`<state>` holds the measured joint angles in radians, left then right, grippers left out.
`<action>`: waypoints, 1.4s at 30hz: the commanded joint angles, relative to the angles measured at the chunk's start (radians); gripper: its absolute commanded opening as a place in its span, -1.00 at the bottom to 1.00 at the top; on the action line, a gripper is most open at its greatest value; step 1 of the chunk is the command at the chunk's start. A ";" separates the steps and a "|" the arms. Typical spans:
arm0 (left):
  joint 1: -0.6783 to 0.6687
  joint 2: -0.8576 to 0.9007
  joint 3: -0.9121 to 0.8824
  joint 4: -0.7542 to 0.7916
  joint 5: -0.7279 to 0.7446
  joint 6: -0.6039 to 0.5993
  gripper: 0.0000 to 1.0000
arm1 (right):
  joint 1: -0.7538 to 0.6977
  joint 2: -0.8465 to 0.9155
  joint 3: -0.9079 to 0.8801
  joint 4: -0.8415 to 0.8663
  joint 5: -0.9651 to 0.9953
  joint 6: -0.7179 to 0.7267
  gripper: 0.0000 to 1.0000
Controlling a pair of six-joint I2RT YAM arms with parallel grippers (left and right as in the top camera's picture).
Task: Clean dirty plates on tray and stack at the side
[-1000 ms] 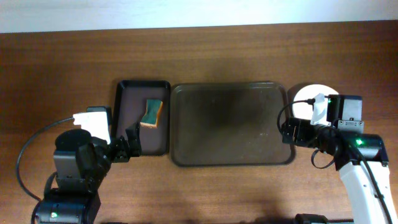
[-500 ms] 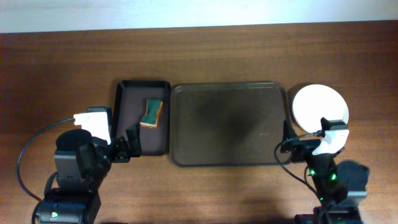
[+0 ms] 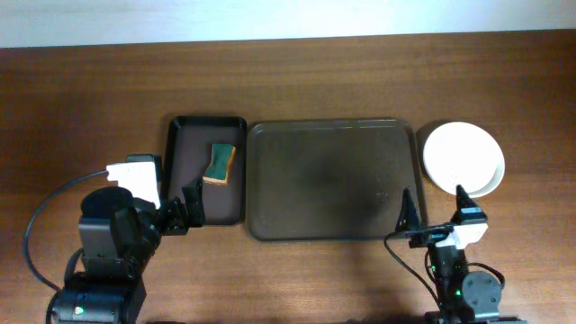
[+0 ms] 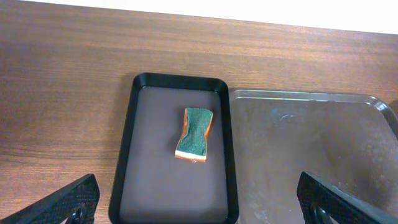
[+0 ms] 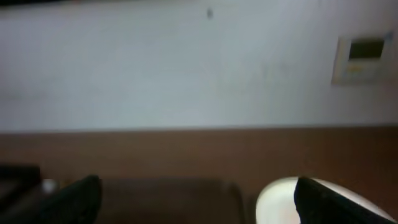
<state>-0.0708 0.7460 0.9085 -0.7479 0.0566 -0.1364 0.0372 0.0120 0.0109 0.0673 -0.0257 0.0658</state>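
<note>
Round white plates lie stacked; left end effector and right end effector gape wide.

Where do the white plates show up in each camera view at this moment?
Overhead: white plates at right, just past the brown tray.
Left wrist: not in view.
Right wrist: blurred white shape at the bottom edge, right of centre.
Shared landmark: the brown tray, at right in the left wrist view, a blurred dark patch in the right wrist view.

wooden table | black tray | brown tray | white plates
</note>
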 commanded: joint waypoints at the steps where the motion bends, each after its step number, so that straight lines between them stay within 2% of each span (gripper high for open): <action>1: -0.001 -0.001 -0.004 0.003 0.008 -0.008 0.99 | 0.008 -0.009 -0.005 -0.153 0.007 -0.010 0.97; 23: -0.001 -0.001 -0.004 0.000 0.008 -0.008 0.99 | 0.008 -0.008 -0.005 -0.146 0.008 -0.010 0.98; 27: 0.000 -0.052 -0.031 -0.011 -0.011 -0.004 0.99 | 0.008 -0.008 -0.005 -0.146 0.008 -0.010 0.97; 30: 0.014 -0.174 -0.198 0.133 -0.026 -0.005 0.99 | 0.008 -0.008 -0.005 -0.146 0.008 -0.010 0.98; 33: 0.022 -0.362 -0.454 0.393 -0.023 -0.005 0.99 | 0.008 -0.008 -0.005 -0.146 0.008 -0.010 0.97; 37: 0.022 -0.565 -0.705 0.686 -0.027 -0.004 0.99 | 0.008 -0.008 -0.005 -0.146 0.008 -0.010 0.98; 42: 0.021 -0.723 -0.877 0.868 -0.026 0.109 0.99 | 0.008 -0.008 -0.005 -0.146 0.008 -0.010 0.97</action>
<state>-0.0536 0.0822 0.0895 0.0822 0.0345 -0.1154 0.0376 0.0109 0.0109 -0.0742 -0.0227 0.0536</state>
